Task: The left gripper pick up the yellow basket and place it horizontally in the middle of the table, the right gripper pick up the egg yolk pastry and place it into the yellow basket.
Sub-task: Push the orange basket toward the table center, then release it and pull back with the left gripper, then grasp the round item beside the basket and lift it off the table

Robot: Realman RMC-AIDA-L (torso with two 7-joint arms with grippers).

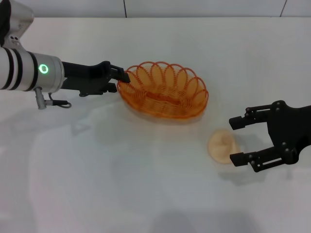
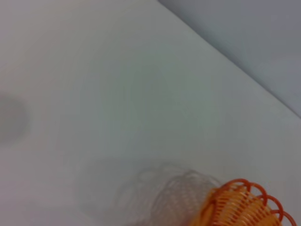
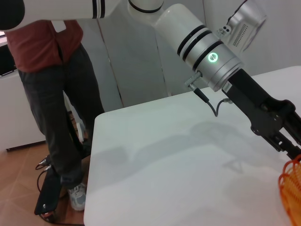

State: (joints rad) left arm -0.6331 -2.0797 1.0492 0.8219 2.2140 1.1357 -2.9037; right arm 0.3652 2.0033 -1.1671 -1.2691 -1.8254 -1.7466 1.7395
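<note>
Nearest us, our right claw (image 1: 236,141) gapes empty beside the pastry (image 1: 222,145). Our left claw (image 1: 125,78) is opening at the basket (image 1: 164,91) rim; we should release fully only once it sits level.

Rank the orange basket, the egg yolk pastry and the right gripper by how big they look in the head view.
1. orange basket, clearly largest.
2. right gripper, cut off at the frame edge, so unsure.
3. egg yolk pastry, smallest.
</note>
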